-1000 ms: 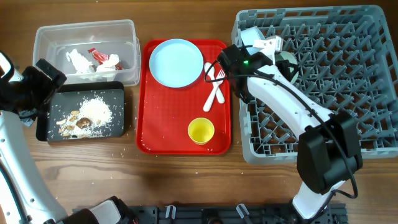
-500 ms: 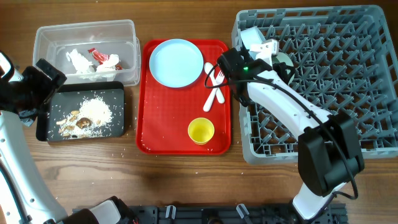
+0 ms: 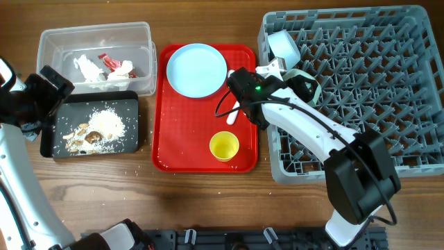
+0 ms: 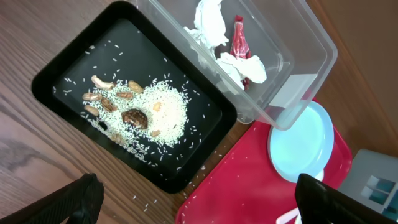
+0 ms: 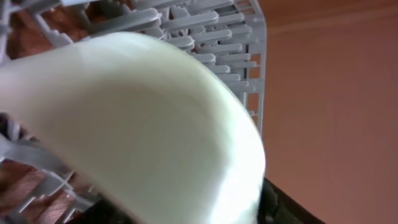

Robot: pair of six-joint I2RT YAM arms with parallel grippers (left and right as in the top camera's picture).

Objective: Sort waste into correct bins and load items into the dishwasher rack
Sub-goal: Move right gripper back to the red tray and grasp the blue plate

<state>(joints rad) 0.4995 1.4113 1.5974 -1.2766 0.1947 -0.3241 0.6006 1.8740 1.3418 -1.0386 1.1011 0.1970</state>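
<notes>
A mint bowl rests on its side among the pegs at the near left of the grey dishwasher rack and fills the right wrist view. My right gripper is open, with a dark finger on either side of the bowl's wall. A pale blue bowl stands in the rack's corner behind it. My left gripper hangs open and holds nothing, above the black tray with food scraps. The clear tub holds paper wrappers.
The red serving tray carries a pale blue plate, a yellow cup and a white spoon and fork, which my right arm partly covers. Rice grains lie scattered on the wood by the black tray.
My right gripper was shut and now stands open. That arm has drawn back left and toward the tray, with the mint bowl lying in the rack. The left arm is still.
</notes>
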